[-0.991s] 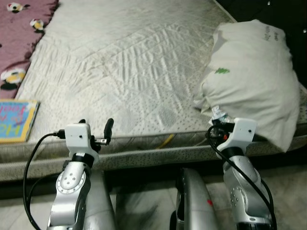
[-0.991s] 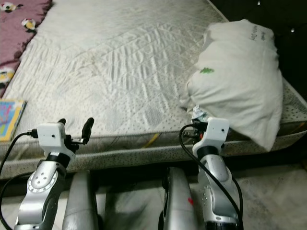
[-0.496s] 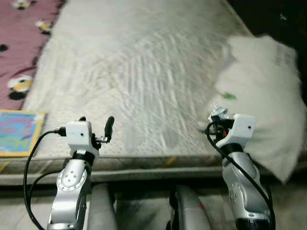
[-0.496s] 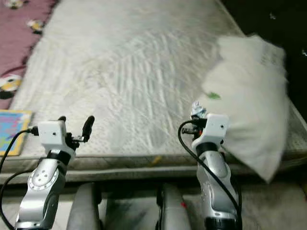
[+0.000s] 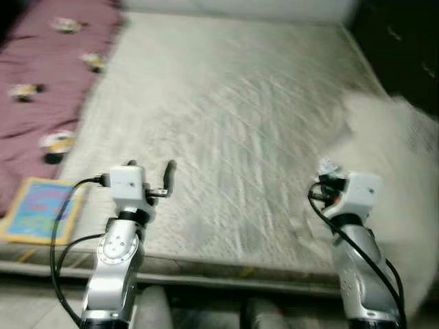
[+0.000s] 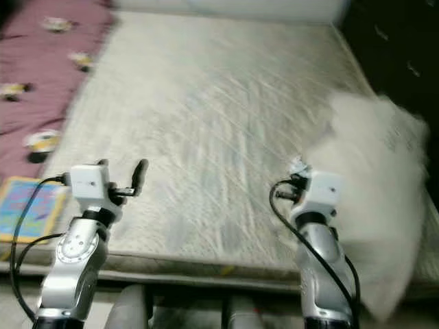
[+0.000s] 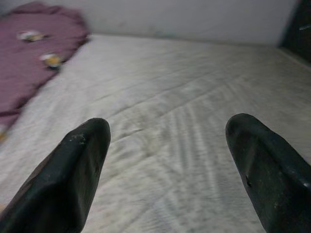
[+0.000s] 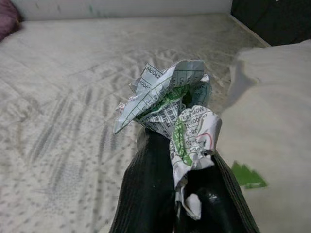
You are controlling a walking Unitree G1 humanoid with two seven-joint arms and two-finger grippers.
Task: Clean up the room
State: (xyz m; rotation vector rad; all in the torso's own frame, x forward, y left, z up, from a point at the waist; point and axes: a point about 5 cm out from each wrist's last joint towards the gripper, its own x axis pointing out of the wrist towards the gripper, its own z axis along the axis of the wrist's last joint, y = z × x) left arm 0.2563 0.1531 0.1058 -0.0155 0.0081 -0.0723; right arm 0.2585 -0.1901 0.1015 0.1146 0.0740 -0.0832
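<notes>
- At the far left a maroon blanket with small cartoon prints lies along the edge of the bed, and just below it a colourful flat picture book rests near the bed's front corner.
- The left pincer hovers above the bed with its two black fingers spread wide and nothing between them.
- The wide quilted off-white mattress takes up the middle, and its creased surface runs between both arms.
- The right pincer is clenched on a crumpled ball of printed white-and-green paper, held above the mattress near its right side; the paper also peeks out above the white wrist block in the head views.
- Furthest right, a large soft white pillow with a small green mark sits just beside the right arm. The head views are blurred, so whether the arm touches the pillow is hard to say.
- The step in hand looks like carrying the paper off to a bin. To do it well, the grasp should be kept firm, since the wad is light and springy and only part of it is pinched. The arm should be kept off the pillow while turning, and the paper let go only when over the bin.
</notes>
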